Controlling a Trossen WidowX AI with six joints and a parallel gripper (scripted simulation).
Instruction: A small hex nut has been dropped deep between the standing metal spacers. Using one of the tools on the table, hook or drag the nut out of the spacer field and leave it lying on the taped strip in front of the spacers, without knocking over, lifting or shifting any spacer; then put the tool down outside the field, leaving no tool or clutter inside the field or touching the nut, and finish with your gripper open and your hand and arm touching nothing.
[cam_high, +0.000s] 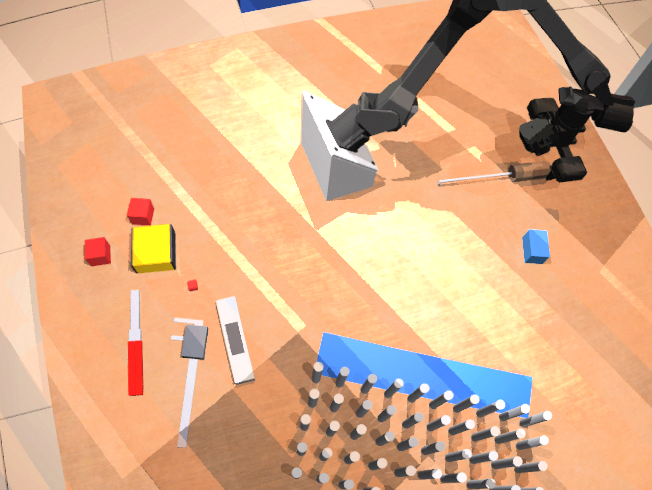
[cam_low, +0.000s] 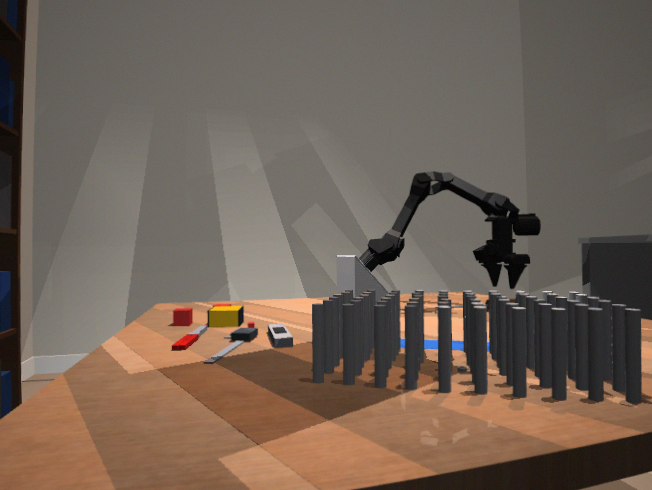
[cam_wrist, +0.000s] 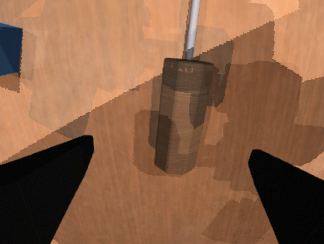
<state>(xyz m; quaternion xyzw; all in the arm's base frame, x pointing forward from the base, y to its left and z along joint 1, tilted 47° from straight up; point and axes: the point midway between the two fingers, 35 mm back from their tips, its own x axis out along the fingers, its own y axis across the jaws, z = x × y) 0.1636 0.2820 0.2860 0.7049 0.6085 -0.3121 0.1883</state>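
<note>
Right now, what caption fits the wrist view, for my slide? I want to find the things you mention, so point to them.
Open gripper (cam_high: 558, 152) (cam_low: 503, 286) (cam_wrist: 173, 150) above the tool's wooden handle (cam_high: 531, 172) (cam_wrist: 181, 117), its metal shaft (cam_high: 474, 179) (cam_wrist: 193, 25) pointing away from the fingers.

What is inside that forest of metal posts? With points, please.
Among the metal posts (cam_high: 361, 430) (cam_low: 444, 350), the side view shows a small dark nut (cam_low: 462, 369) lying on the table (cam_high: 252, 221) (cam_low: 184, 421) (cam_wrist: 125, 210). Posts in front cover much of the ground further in, so anything else there cannot be seen.
</note>
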